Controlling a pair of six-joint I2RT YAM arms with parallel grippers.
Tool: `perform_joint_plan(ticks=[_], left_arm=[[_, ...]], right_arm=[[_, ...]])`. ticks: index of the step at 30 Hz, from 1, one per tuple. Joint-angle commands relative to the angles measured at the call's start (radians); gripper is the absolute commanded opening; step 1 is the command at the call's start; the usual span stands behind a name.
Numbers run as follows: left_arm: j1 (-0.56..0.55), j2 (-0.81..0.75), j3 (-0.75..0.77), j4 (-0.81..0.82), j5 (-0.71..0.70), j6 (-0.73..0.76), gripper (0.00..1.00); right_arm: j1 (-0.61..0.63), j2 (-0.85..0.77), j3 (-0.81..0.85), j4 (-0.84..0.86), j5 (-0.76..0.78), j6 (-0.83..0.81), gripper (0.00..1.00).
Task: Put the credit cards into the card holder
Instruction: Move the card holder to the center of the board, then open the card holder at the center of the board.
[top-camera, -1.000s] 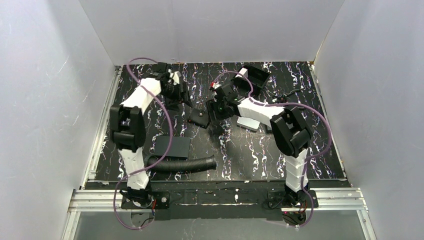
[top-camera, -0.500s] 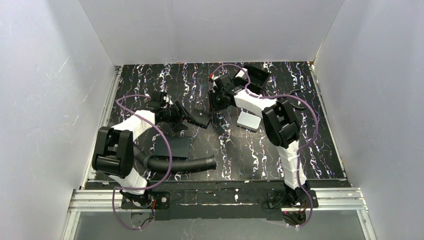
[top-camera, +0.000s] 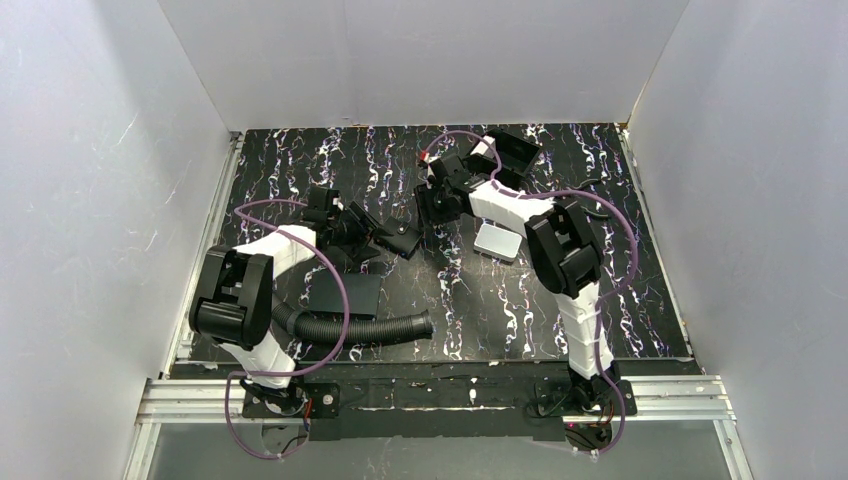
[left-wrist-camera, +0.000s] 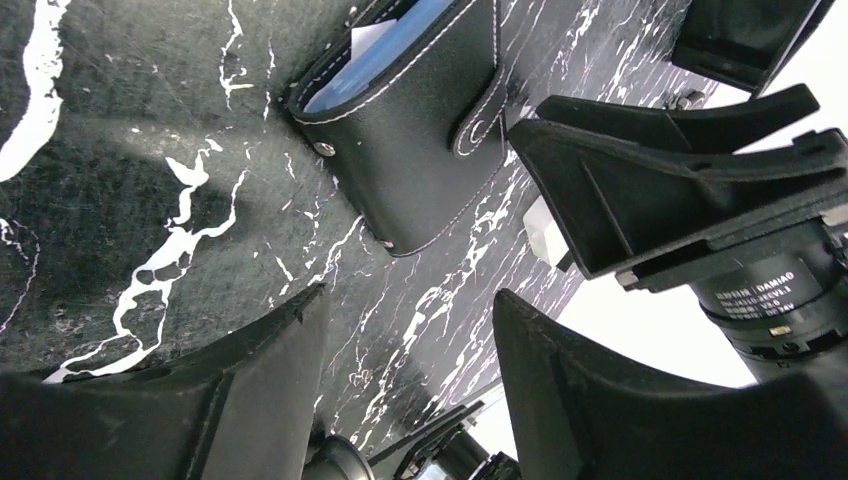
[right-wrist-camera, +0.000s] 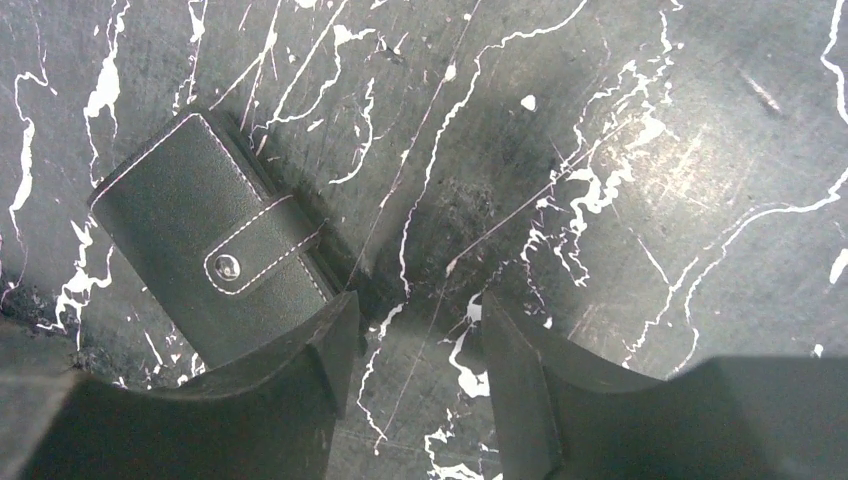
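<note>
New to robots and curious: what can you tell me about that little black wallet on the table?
The wallet looks like black leather with pale stitching. A tab with a metal snap lies across its front. A blue card and a white card peek from one edge. It lies flat on the marbled black mat, between the open left end effector and right end effector; neither grips it.
</note>
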Motion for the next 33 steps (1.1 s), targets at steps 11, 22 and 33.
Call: perform_joint_plan(ticks=[11,22,33], left_arm=[[-0.006,0.091,0.015,0.05,-0.013,-0.018,0.62],[-0.013,0.163,0.039,0.056,-0.02,-0.024,0.5],[-0.018,0.196,0.089,0.066,-0.03,-0.011,0.47]], right_arm=[[0.002,-0.043,-0.016,0.051,-0.168,0.024,0.44],[0.001,-0.006,-0.06,0.082,-0.16,0.051,0.33],[0.0,0.005,-0.137,0.095,-0.07,0.094,0.25]])
